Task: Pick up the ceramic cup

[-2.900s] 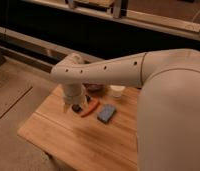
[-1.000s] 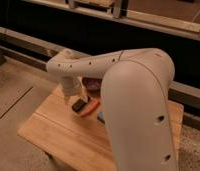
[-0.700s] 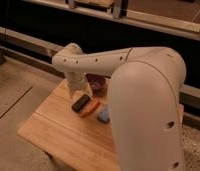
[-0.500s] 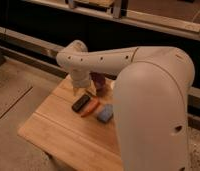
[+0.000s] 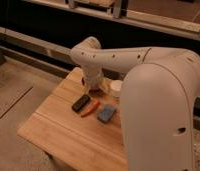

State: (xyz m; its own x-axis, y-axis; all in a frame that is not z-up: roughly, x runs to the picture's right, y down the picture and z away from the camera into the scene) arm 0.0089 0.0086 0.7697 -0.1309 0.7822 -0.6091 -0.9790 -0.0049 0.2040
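The ceramic cup (image 5: 115,88) is a small white cylinder standing near the far edge of the wooden table (image 5: 58,130). My white arm (image 5: 118,55) reaches in from the right and bends down over the table's far side. The gripper (image 5: 95,87) hangs at the end of the arm, just left of the cup and close to it. A dark rounded shape under the gripper is partly hidden by it.
A black oblong object (image 5: 81,103), an orange stick-like item (image 5: 90,108) and a blue rectangular pad (image 5: 106,113) lie in a row in front of the gripper. My large white arm housing (image 5: 163,110) covers the table's right side. A dark wall with rails runs behind.
My arm has swung toward the far side of the table, leaving the black, orange and blue items in view. The gripper now hangs beside the white cup.
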